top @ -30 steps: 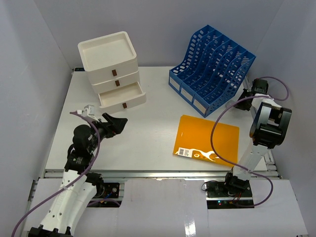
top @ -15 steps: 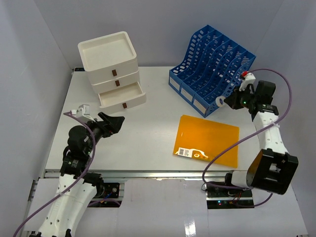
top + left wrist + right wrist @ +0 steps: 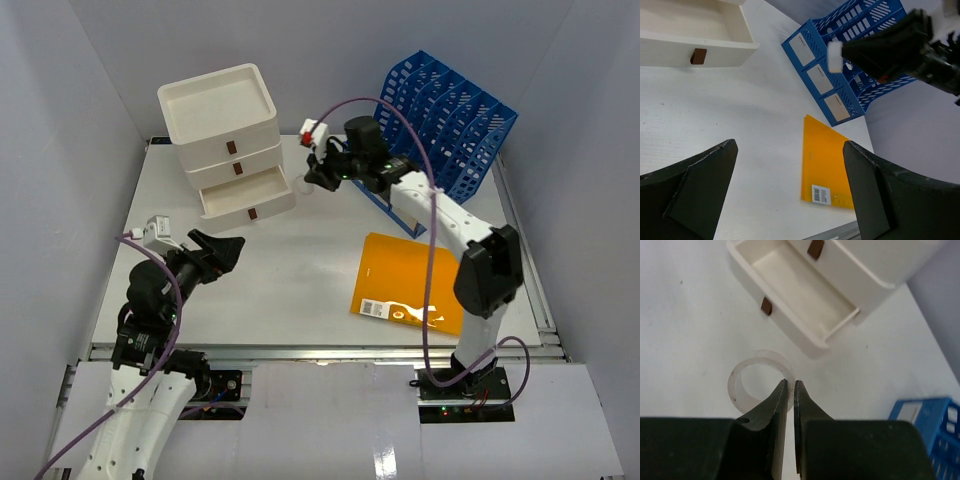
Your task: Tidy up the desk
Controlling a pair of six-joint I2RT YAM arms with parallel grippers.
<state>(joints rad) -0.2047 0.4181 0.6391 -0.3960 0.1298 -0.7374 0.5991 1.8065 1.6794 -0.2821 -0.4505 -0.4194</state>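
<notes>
The desk is a wide white tabletop. My right gripper reaches across it to just right of the open bottom drawer. In the right wrist view its jaws are shut on the wall of a translucent ring, which hangs well above the desk. The left wrist view shows the ring side-on as a white block at the right gripper's tip. My left gripper is at the left of the desk, open and holding nothing. Between its fingers I see bare desk and an orange folder.
A white three-drawer box stands at the back left, its bottom drawer pulled out and empty. A blue slotted file rack is at the back right. The orange folder lies flat at the front right, near the metal rail.
My right arm swung from the right side by the blue rack across to the open drawer, with the ring in its jaws. My left gripper drew back slightly toward the near left.
</notes>
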